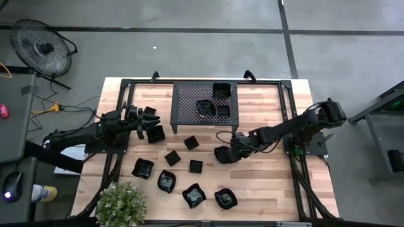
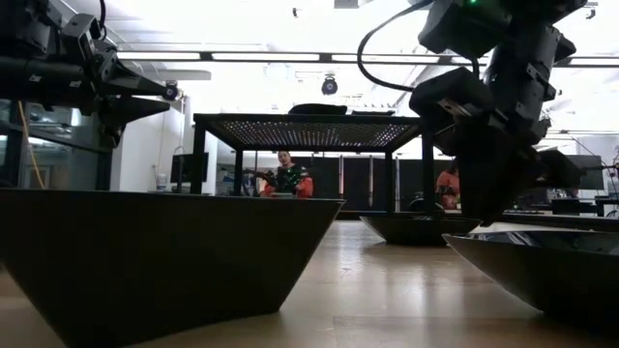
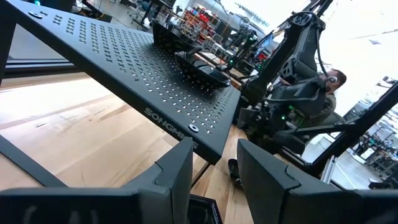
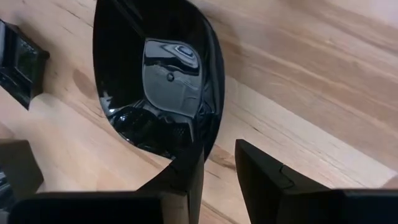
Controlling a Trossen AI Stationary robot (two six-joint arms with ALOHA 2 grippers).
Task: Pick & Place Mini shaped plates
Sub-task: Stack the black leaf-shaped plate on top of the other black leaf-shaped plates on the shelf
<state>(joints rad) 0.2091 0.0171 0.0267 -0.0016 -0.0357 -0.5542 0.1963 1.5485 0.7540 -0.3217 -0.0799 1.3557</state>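
Item: table with a black perforated rack [image 1: 205, 101] at the far side, three plates [image 1: 213, 104] on it, roughly ten more spread over the near half. Right gripper [image 4: 217, 171]: low over the table centre, fingers either side of the rim of a glossy rounded plate [image 4: 155, 81]; a gap shows between the rim and the outer finger, so whether it is clamped cannot be told. Left gripper [image 3: 214, 171]: raised beside the rack's left end, jaws parted; a dark edge shows at the base of its fingers and, from above, a plate [image 1: 154, 133] sits at its tip, but whether it is held cannot be told. Step, judged: the right arm is at the pick. Next move calls for a firm pinch on the rim, a lift clear of neighbouring plates, then carry to the rack. Writing: "SONGMI…", cut off, on the rack's edge [image 3: 168, 123].
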